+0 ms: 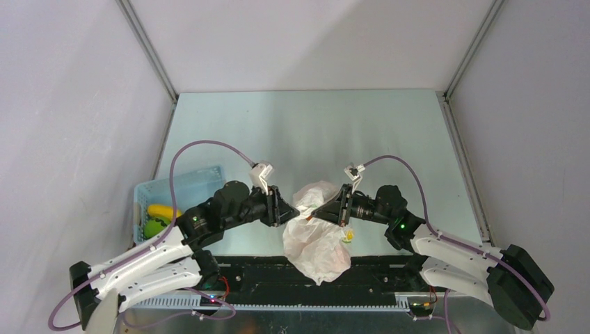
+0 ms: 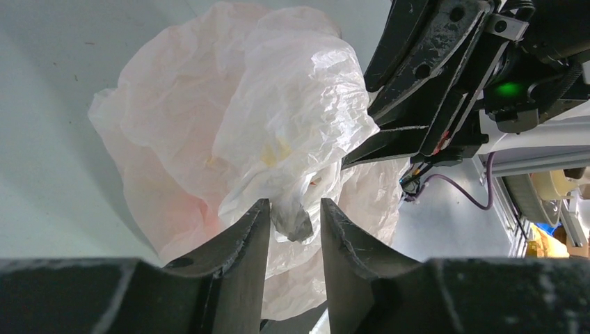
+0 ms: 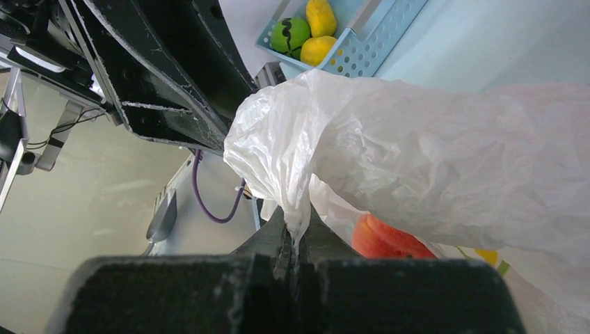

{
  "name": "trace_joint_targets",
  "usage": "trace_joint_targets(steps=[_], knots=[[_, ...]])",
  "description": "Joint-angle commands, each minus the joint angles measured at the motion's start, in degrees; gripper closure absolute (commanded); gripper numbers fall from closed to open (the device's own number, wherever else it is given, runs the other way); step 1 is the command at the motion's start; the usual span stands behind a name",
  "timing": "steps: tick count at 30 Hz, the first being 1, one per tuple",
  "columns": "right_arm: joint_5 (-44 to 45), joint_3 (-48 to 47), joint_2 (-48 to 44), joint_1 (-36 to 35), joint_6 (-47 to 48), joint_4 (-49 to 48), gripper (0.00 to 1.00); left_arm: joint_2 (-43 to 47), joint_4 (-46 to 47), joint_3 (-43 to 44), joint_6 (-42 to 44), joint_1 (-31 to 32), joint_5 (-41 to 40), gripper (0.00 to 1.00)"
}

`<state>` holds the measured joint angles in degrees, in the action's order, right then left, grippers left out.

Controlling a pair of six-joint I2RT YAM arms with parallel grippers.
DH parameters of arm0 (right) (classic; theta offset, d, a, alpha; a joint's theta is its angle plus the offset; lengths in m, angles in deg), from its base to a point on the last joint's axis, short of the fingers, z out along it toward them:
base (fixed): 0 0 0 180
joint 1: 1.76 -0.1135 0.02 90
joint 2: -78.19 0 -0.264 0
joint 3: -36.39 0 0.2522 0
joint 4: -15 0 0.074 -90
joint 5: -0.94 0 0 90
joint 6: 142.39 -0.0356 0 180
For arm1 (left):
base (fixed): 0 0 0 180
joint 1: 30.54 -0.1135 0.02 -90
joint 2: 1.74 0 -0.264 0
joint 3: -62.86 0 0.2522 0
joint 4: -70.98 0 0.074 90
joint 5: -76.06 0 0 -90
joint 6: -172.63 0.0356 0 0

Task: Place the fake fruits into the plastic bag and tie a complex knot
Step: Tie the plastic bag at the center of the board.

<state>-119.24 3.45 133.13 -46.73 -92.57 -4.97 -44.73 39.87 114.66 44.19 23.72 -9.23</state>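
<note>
Right gripper pinches the plastic bag holding a red fruit; left gripper parted; basket holds three fruits.

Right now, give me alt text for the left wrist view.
The left claw stands open around a bunched tail of the white plastic bag. The right claw juts in from the upper right, its tip at the bag.

One plastic bag, with one red-peach fruit showing through it. One blue basket at the counter's left edge holds one green fruit and two yellow fruits. Two hands: left hand, right hand.
</note>
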Motion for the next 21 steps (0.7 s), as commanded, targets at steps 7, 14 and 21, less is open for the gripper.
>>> trace_joint_targets(steps=[7,14,21], knots=[[1.7,-4.1,-0.3,-0.6,2.8,3.1,1.00,-0.4,-0.1,2.5,2.4,0.3,0.5,0.90],[3.8,-7.7,-6.7,1.1,7.5,18.9,0.55,-0.1,0.5,1.4,2.2,0.3,-0.5,1.00],[5.8,-8.5,-20.6,7.2,12.3,37.4,0.20,-0.9,0.6,1.2,2.7,0.3,-1.5,1.00]])
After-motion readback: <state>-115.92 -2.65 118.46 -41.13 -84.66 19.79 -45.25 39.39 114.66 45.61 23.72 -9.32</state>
